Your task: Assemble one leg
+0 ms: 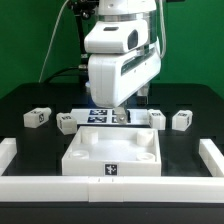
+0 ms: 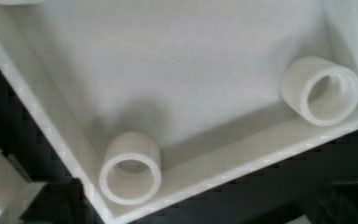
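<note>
Nearest the exterior camera, a rail (image 1: pixel 110 186) is lying before the tray (image 1: pixel 110 150). One leg (image 1: pixel 67 122) is sitting beside the tray's far corner on the exterior view's left, other legs (image 1: pixel 157 119) nearby. The gripper (image 1: pixel 120 113) is hovering over the far rim; finger spacing cannot be told.

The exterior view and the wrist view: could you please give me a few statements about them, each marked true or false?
1. Loose legs lie on both sides of the hand in the exterior view. True.
2. The hand is down by the far edge of the tray part, near the marker board. True.
3. The tray part sits at the exterior view's far left. False: it sits in the middle, in front of the hand.
4. A leg is fitted in one of the tray part's sockets. False: both sockets that the wrist view shows are empty.
</note>
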You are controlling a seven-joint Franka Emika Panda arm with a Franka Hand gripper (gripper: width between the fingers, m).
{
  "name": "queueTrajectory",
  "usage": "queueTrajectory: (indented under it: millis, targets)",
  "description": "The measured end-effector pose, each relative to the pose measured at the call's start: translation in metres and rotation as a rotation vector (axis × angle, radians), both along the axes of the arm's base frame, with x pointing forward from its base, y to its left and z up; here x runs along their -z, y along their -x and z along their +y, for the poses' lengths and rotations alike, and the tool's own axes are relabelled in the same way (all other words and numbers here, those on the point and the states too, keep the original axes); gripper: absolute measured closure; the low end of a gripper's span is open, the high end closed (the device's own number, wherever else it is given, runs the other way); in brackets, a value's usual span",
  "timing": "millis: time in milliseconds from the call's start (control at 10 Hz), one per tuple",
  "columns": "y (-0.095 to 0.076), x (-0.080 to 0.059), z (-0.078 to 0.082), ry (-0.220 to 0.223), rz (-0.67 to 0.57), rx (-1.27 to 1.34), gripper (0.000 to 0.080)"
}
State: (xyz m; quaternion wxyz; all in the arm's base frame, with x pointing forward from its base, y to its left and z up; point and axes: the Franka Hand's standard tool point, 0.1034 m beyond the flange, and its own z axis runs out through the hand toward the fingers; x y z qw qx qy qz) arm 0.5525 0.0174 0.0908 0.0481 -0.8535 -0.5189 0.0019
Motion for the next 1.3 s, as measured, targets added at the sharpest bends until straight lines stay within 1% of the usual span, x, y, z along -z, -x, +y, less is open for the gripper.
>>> queueTrajectory:
  millis: [100,200,300,400,500,700,1100,1200,1300]
  targets:
    - [0.0,0.001,-0.001,0.0,-0.009,-0.025,0.015]
    - [0.008,0.008,-0.004,0.003,-0.051,-0.136,0.015]
    - [0.022,0.015,-0.005,0.012,-0.065,-0.23,0.015]
    - [0.032,0.021,-0.008,0.011,-0.053,-0.286,0.015]
    - [0.035,0.023,-0.014,0.009,-0.049,-0.328,0.015]
    - [0.046,0.03,-0.02,0.01,-0.039,-0.271,0.015]
    - [0.046,0.03,-0.02,0.013,-0.038,-0.279,0.015]
    - [0.052,0.035,-0.016,0.017,-0.059,-0.288,0.015]
    - [0.068,0.046,-0.011,0.017,-0.07,-0.298,0.015]
